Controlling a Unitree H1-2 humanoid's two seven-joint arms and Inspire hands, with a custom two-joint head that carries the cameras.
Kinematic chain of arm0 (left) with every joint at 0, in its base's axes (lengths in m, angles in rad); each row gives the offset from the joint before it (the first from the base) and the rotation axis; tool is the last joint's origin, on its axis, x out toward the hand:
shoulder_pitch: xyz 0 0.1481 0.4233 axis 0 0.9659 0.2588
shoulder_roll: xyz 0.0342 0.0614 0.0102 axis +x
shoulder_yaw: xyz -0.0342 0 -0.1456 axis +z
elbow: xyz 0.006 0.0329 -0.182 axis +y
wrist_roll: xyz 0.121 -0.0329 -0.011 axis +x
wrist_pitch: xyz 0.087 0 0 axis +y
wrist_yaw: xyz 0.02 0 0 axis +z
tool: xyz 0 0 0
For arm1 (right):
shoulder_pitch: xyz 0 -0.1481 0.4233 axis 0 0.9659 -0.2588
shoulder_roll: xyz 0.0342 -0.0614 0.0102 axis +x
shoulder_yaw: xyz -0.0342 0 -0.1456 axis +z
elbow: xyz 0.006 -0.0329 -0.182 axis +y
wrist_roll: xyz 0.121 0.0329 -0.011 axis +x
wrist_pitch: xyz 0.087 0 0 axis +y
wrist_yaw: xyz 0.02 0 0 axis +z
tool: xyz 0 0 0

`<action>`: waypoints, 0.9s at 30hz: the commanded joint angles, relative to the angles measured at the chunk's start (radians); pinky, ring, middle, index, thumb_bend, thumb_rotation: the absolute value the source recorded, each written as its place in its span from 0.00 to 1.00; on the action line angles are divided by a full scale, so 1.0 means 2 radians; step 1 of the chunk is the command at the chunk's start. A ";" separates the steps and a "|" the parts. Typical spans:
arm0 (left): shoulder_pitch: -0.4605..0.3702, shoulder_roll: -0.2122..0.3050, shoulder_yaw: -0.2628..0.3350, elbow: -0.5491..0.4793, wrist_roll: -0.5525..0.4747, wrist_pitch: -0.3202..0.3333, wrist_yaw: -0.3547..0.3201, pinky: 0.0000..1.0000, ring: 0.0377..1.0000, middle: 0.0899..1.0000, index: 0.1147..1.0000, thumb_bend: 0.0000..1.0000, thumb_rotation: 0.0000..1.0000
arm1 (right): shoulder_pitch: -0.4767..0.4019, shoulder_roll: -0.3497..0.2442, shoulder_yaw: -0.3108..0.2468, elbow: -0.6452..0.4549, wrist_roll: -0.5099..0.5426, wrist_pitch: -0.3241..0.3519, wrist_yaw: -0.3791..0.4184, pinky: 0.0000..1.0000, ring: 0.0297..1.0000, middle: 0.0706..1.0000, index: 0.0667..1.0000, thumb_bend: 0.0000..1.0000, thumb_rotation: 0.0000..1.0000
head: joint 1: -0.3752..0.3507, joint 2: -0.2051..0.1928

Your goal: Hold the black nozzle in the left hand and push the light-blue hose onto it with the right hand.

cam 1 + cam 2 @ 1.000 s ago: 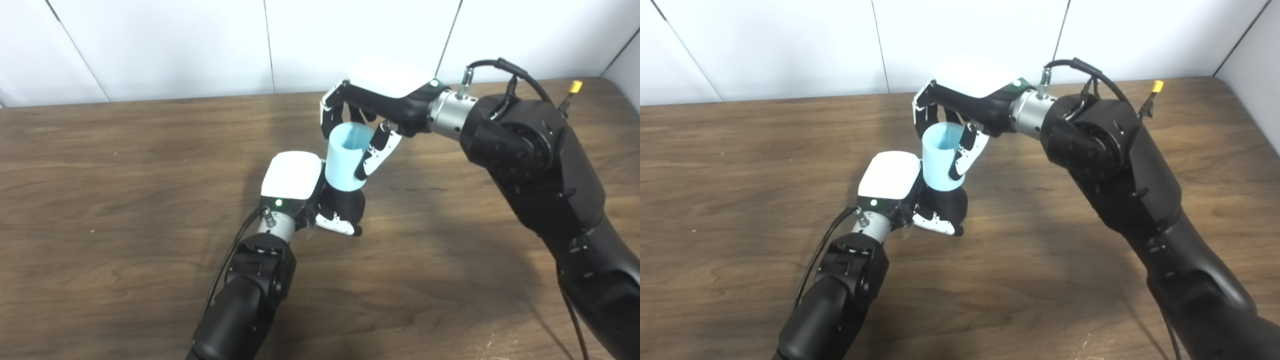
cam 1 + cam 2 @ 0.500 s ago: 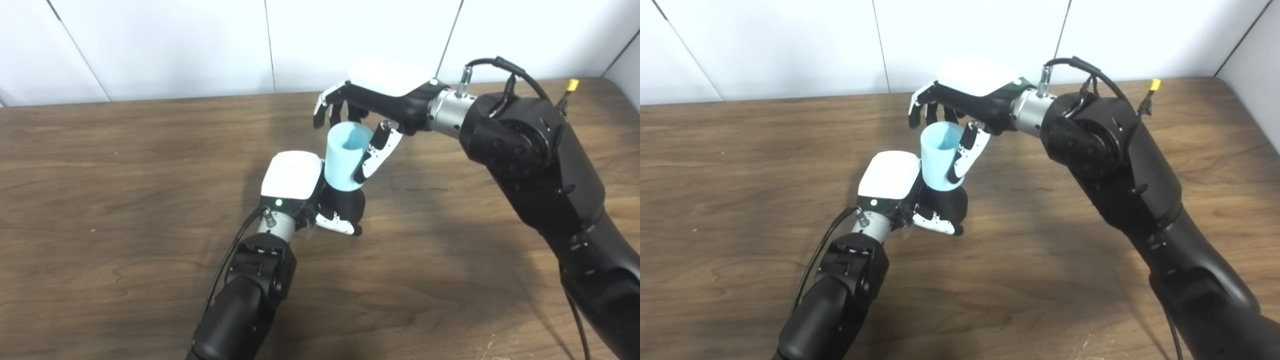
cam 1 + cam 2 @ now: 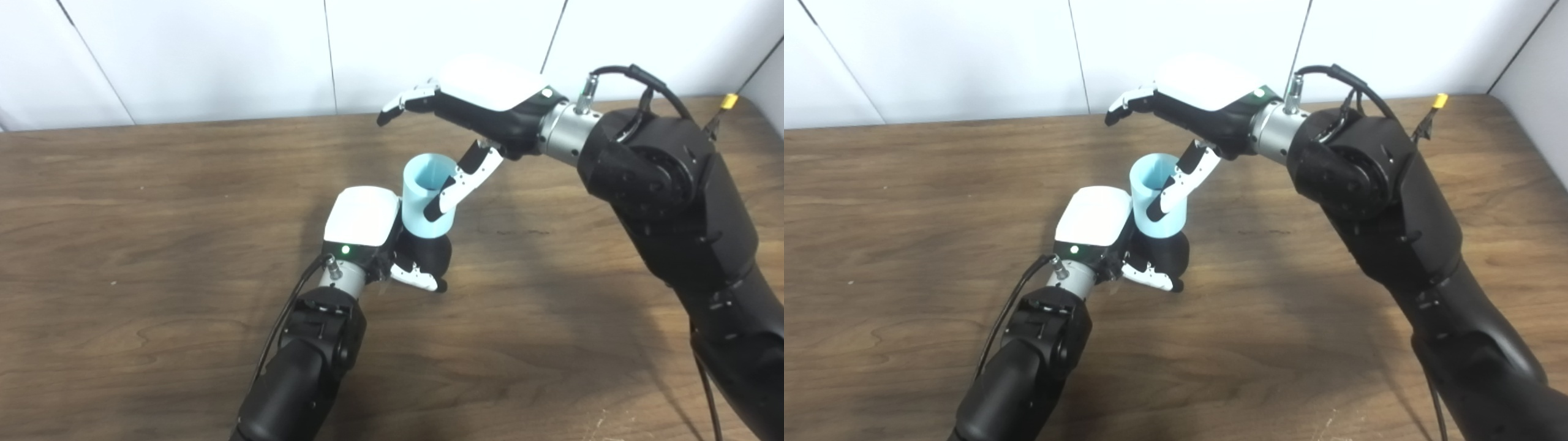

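So nearest the camera the left hand [image 3: 367, 223] is wrapped around the black nozzle [image 3: 429, 254] just over the counter [image 3: 153, 245], light-blue hose [image 3: 425, 196] seated on top of that nozzle, and behind it the right hand [image 3: 474, 104] hangs spread wide, thumb against the hose.

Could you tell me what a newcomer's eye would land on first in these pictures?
Probably the light-blue hose, standing upright mid-table on the black nozzle, which the left hand grips. Next, the right hand above it, fingers spread open, thumb lying against the hose's side.
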 commanded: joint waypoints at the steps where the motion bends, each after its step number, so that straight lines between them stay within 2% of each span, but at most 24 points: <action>1: -0.012 -0.007 -0.003 -0.013 0.010 -0.002 0.005 0.37 0.48 0.46 0.40 0.52 0.00 | -0.015 -0.011 -0.013 -0.024 0.001 -0.002 -0.006 0.82 0.87 0.84 0.80 0.95 0.59 | 0.000 0.000; 5: -0.012 -0.008 -0.001 -0.012 0.003 -0.002 0.006 0.37 0.47 0.45 0.41 0.52 0.00 | 0.003 -0.016 -0.015 -0.046 -0.006 -0.025 -0.018 0.92 0.92 0.87 0.84 0.87 0.73 | 0.001 -0.001; 10: -0.012 -0.008 0.000 -0.010 0.002 -0.001 0.006 0.35 0.45 0.43 0.42 0.53 0.00 | 0.028 -0.027 -0.018 -0.073 -0.013 -0.040 -0.009 0.94 0.95 0.92 0.90 0.84 0.83 | 0.001 -0.001; 14: -0.011 -0.009 0.003 -0.011 -0.005 -0.003 0.006 0.36 0.46 0.44 0.41 0.53 0.00 | 0.053 -0.030 -0.025 -0.085 -0.011 -0.048 -0.011 0.96 0.98 0.96 0.94 0.81 0.86 | 0.001 -0.001; 20: -0.010 -0.007 0.005 -0.008 -0.013 -0.006 0.019 0.36 0.46 0.43 0.41 0.53 0.00 | 0.102 -0.025 -0.028 -0.079 -0.023 -0.084 -0.036 0.98 1.00 1.00 1.00 0.79 0.91 | 0.002 -0.001; 27: -0.012 -0.009 0.004 -0.011 -0.006 -0.001 0.004 0.37 0.47 0.45 0.41 0.52 0.00 | 0.130 -0.018 -0.021 -0.074 -0.036 -0.093 -0.028 1.00 1.00 1.00 1.00 0.79 0.94 | 0.001 0.000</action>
